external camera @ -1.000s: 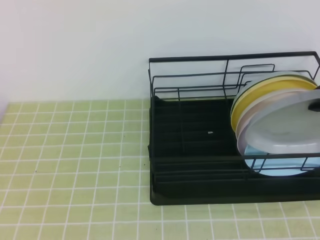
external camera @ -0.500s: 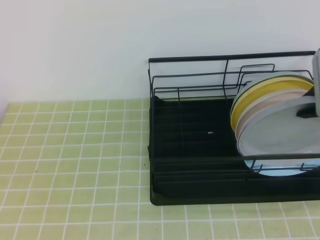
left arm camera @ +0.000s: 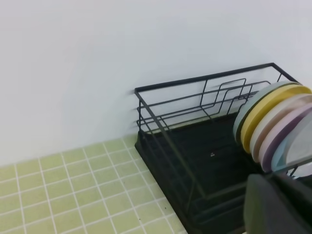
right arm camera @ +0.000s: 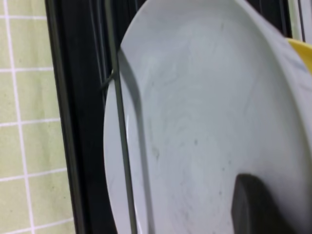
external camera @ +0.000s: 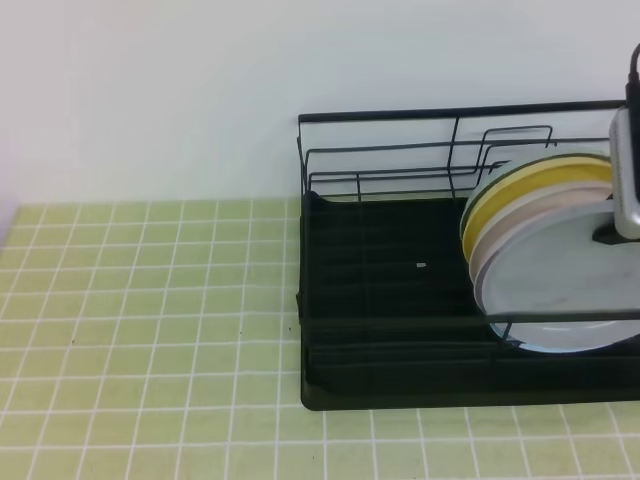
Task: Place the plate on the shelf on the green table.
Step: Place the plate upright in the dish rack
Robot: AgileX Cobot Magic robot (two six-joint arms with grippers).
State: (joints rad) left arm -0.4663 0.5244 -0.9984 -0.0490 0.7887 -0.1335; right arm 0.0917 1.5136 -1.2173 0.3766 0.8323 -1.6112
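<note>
The pale grey plate (external camera: 560,290) stands nearly upright at the front of a stack, at the right end of the black wire shelf (external camera: 380,385) on the green table (external camera: 150,300). My right gripper (external camera: 610,232) comes down from the right edge and is shut on the plate's upper part. In the right wrist view one dark finger (right arm camera: 253,204) presses on the plate's face (right arm camera: 195,122); the other is hidden behind it. In the left wrist view only a dark part of my left gripper (left arm camera: 280,202) shows at the bottom right, over the front of the shelf (left arm camera: 195,161).
A yellow plate (external camera: 500,195) and a lilac-pink plate (external camera: 497,232) stand behind the grey one. The shelf's left half holds only upright wires. A white wall runs behind. The tiled table stretches to the left and front of the shelf.
The grey plate has tipped from a flatter tilt to nearly upright and dropped lower behind the front wire. The right gripper now shows more at the right edge.
</note>
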